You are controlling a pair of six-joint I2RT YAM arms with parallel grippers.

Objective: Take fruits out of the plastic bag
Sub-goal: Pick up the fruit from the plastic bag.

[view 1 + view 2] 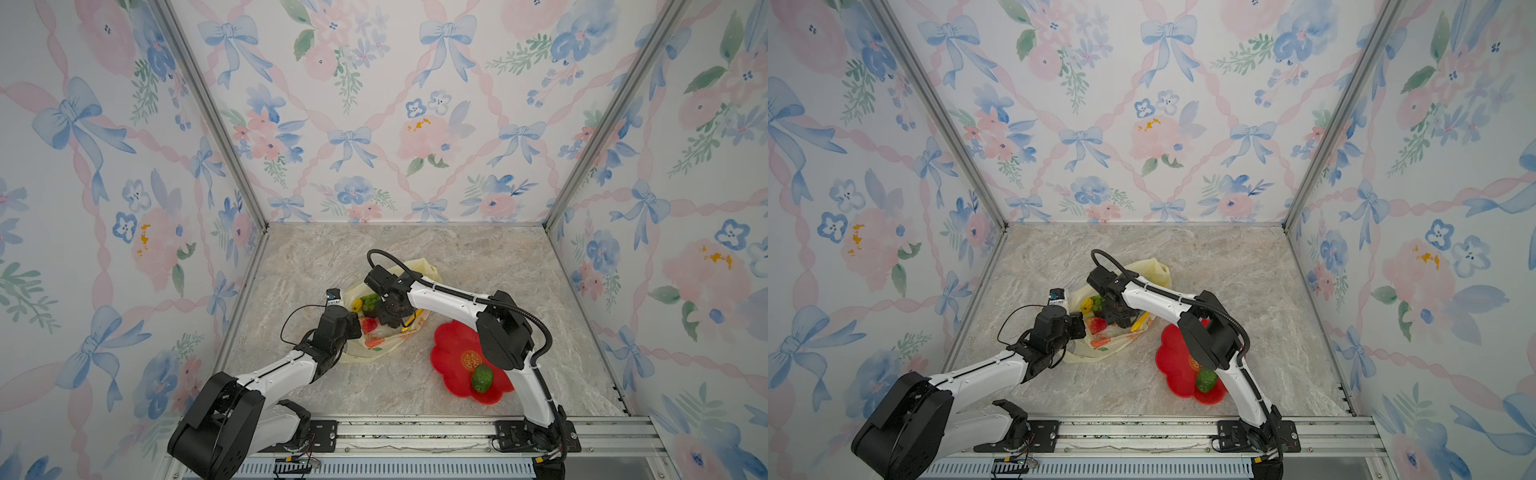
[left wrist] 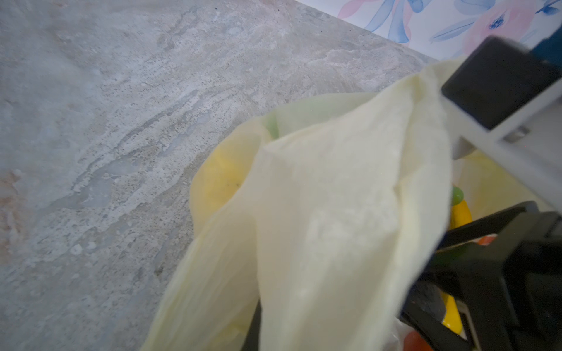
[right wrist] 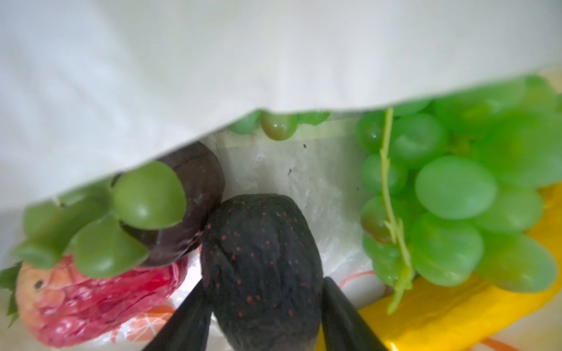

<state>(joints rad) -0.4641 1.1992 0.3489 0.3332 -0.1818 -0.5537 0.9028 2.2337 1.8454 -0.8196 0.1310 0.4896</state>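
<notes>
Right wrist view looks under the thin pale yellow plastic bag (image 3: pixel 182 60), its film pinched in the closed left gripper (image 1: pixel 354 325). Inside, beside the green grape bunch (image 3: pixel 456 188), the dark red-speckled avocado (image 3: pixel 261 237) lies lengthwise, pointing straight out between the spread fingers of the right gripper (image 3: pixel 263 284). Whether they press it I cannot tell.

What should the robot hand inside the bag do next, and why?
Probably close the right gripper on the dark avocado: its fingers sit apart on either side of it, and the left gripper holds the plastic bag edge up, keeping the way clear.
</notes>
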